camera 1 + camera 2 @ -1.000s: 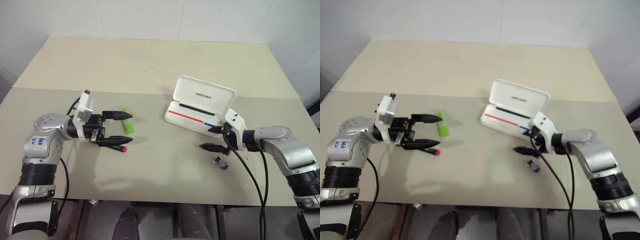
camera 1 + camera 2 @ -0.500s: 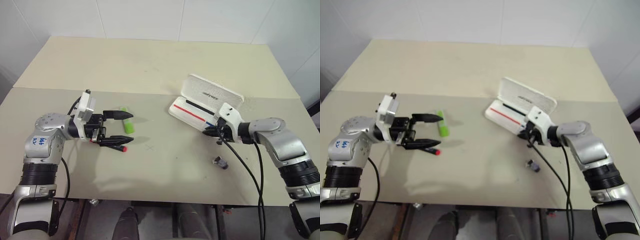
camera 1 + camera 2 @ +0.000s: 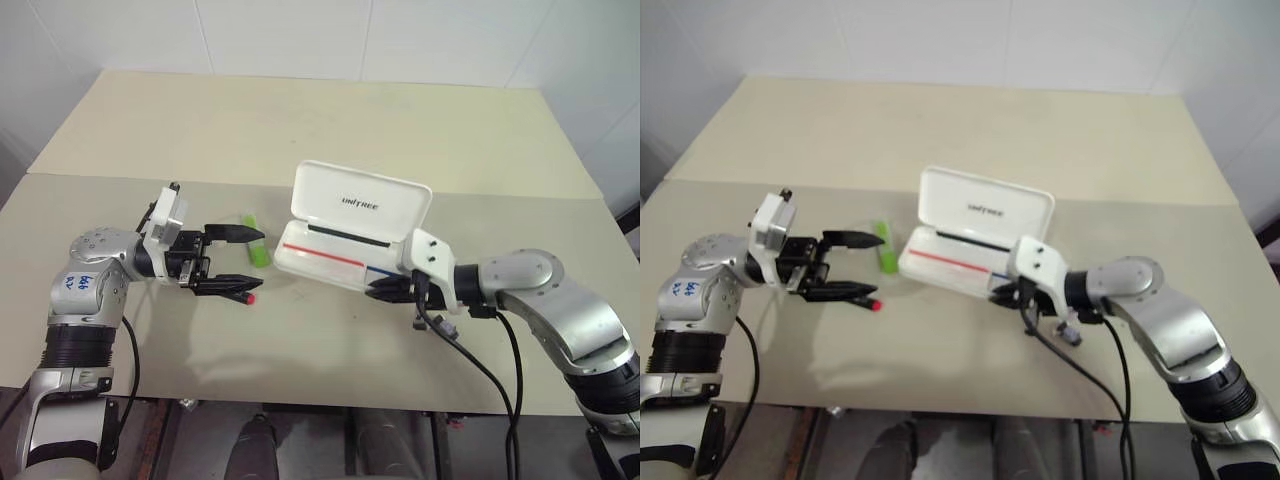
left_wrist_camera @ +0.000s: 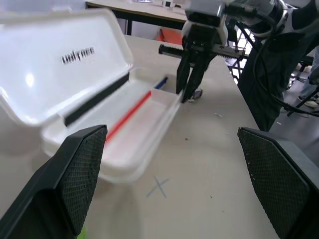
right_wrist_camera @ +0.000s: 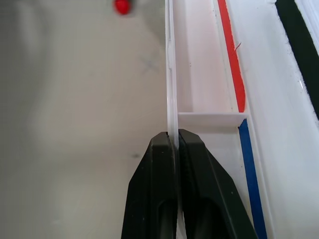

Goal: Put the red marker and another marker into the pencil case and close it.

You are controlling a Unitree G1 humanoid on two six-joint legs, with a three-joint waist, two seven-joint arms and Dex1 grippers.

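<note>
Pinching the front wall of the pencil case [image 3: 330, 262], the right gripper [image 3: 382, 291] has its two black fingers [image 5: 164, 199] pressed together on the thin white rim at the case's near right corner. That case is held open just above the tan table [image 3: 300, 120], lid upright with its dark lettering facing the robot, and a red and blue stripe runs along the tray. It lies just beyond the right gripper's tips and stretches away from them toward the left gripper [image 3: 240, 262]. The left gripper hangs level with its fingers spread wide, pointing at the case. A lime-green highlighter [image 3: 256, 246] lies just past its upper fingertip, between that gripper and the case. Only the red marker's red end [image 3: 249, 297] shows at the lower fingertip. A small dark object [image 3: 1070, 335] rests on the table just beside the right gripper's wrist.
</note>
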